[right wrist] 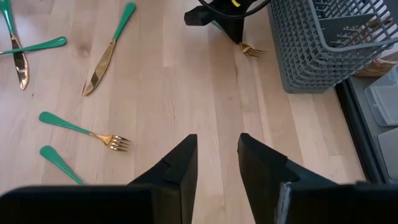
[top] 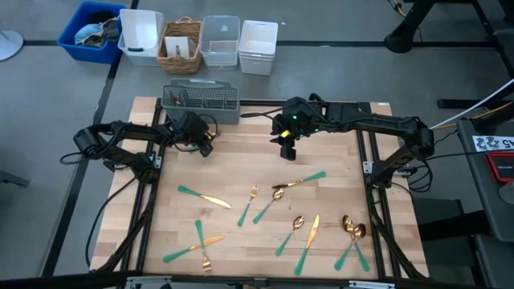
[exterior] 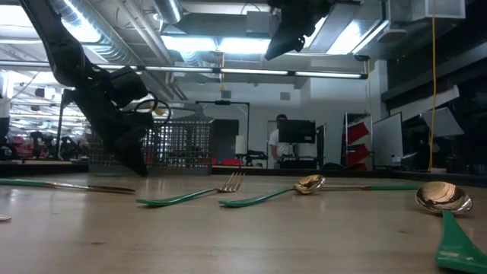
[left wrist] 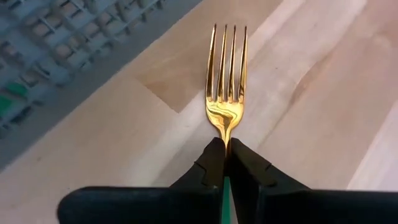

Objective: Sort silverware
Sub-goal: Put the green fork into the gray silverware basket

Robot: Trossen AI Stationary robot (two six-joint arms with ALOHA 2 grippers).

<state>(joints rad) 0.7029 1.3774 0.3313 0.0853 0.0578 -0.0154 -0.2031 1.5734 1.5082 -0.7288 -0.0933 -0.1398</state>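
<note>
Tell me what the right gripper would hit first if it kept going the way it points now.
Likely bare tabletop: the open right gripper has nothing between its fingers. Farther along that line sits the left gripper holding a fork; depth is unclear.

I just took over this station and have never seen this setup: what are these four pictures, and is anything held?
Two dark robot arms work at a wooden table. One picture looks straight down, one level across the tabletop, and one comes from each wrist. The left gripper has its jaws shut on a gold fork beside the grey basket. The right gripper hangs above the table, jaws open and empty. Loose silverware with teal handles lies across the near half. Bins stand beyond the table.
</note>
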